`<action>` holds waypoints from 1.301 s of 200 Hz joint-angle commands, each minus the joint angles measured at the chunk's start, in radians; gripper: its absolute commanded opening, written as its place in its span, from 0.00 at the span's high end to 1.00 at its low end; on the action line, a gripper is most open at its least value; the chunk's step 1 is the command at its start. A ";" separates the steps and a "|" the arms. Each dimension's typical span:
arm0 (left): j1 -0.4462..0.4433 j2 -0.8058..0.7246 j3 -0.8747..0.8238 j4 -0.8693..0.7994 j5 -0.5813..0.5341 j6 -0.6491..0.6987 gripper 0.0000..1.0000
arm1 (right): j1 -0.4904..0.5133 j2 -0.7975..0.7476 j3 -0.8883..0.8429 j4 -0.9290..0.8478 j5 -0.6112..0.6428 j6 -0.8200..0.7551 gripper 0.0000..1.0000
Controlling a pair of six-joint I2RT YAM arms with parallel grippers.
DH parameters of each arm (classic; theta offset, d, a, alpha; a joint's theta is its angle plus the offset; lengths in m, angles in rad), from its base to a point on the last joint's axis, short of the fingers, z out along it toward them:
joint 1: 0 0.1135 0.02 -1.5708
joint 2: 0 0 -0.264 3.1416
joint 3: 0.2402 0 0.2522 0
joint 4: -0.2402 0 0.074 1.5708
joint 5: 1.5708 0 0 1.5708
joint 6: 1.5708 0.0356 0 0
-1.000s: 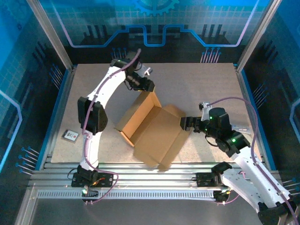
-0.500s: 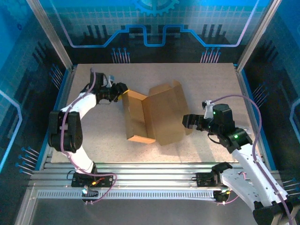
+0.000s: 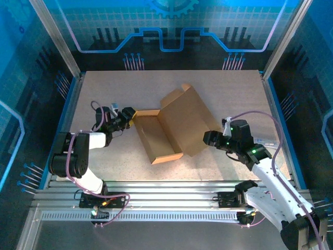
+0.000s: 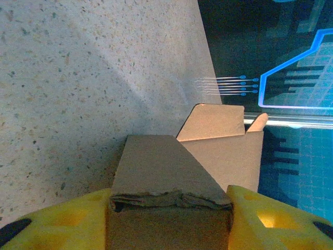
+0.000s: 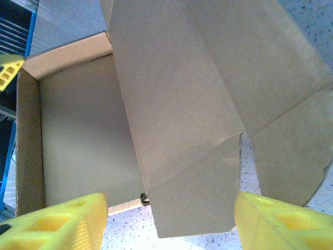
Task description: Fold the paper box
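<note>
Top external, creased brown cardboard paper box [image 3: 183,121]

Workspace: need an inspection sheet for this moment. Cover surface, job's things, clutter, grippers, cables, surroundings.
Surface: speckled beige table, no marks seen.
Job's things: box mid-table, tray open; lid raised on the far-right side, not closed.
Clutter: clear plastic item at the right edge, behind the right arm.
Grippers: left gripper clamped on the tray's left corner wall; right gripper open, fingers either side of a lid flap.
Cables: purple cables run along both arms, off the box.
Surroundings: blue-lit panels, aluminium posts, rails at the near edge.
</note>
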 commanded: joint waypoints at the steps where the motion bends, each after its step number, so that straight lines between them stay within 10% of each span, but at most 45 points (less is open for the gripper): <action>1: 0.006 -0.020 -0.033 0.116 -0.046 -0.028 0.49 | 0.021 0.017 -0.015 0.036 0.054 0.049 0.38; 154: -0.001 -0.089 -0.137 0.130 -0.093 -0.020 0.50 | 0.075 0.133 -0.061 0.262 0.082 0.126 0.69; 260: -0.081 0.124 -0.299 0.601 -0.112 -0.098 0.43 | 0.192 0.201 0.080 0.153 0.325 0.084 0.87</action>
